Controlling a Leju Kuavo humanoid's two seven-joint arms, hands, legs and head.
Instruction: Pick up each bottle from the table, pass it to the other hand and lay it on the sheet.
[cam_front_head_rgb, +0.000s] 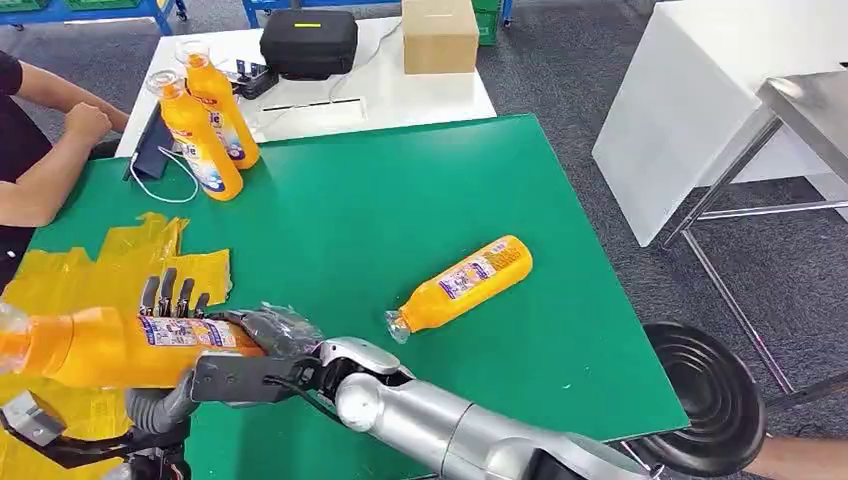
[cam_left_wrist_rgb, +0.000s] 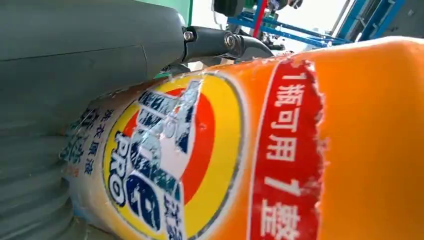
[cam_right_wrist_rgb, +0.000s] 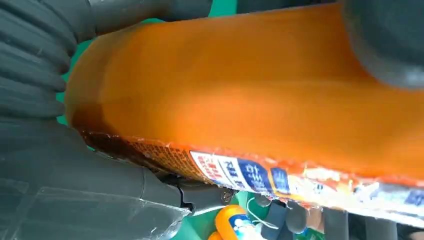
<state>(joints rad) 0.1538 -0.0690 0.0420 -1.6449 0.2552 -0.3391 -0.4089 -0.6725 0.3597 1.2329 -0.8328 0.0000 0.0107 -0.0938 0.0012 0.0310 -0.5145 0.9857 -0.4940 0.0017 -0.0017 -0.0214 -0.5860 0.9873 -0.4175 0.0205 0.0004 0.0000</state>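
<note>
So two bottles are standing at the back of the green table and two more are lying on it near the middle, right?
Not quite. Two bottles stand at the back of the table, but the head view has one lying bottle near the middle.

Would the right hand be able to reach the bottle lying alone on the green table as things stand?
Probably not yet: the right hand is gripping the held bottle together with the left hand. The green table around the lying bottle looks free otherwise.
</note>
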